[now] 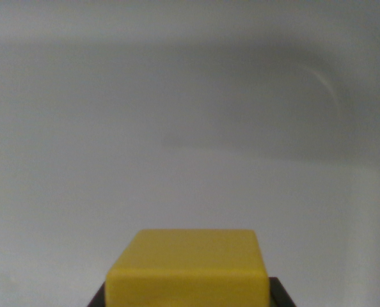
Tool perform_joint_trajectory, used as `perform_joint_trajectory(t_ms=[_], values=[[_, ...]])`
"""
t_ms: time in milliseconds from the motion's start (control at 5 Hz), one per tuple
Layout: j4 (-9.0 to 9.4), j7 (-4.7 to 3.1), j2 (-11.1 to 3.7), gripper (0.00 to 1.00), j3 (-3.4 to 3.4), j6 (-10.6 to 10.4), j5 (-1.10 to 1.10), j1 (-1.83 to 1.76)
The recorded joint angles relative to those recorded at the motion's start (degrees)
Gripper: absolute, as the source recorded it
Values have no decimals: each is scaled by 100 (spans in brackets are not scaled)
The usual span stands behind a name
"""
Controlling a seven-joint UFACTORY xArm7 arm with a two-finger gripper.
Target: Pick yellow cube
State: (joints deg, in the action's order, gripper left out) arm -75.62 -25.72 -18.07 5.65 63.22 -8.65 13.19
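Yellow plastic, by the look of it, is filling the bottom centre of the wrist view: the yellow cube (190, 268) is sitting right at the near edge, its smooth top face and front face both showing, its corners slightly rounded. It is probably light, rigid and a little slick, so flat pads pressing on two opposite side faces should be holding it best. Dark pieces are flanking it low on either side, likely parts of the gripper (190, 299), touching or just beside the cube. Whether the claw is clenched on the cube or merely straddling it, I cannot tell, since the fingertips are lying out of frame. Beyond, a pale grey surface (177, 128) is stretching away, carrying a soft shadow and a faint curved mark at upper right.
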Motion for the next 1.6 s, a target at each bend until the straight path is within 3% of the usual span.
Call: perform_joint_trajectory(t_ms=[200,400,600,800,1000,1200,1400,1600], values=[[-187,33,83,100,8,268,23,-1],[-187,33,83,100,8,268,23,-1],[-370,66,163,100,16,529,46,-2],[-370,66,163,100,16,529,46,-2],[-560,100,247,100,25,801,70,-3],[-560,100,247,100,25,801,70,-3],[-748,133,330,100,33,1070,94,-4],[-748,133,330,100,33,1070,94,-4]])
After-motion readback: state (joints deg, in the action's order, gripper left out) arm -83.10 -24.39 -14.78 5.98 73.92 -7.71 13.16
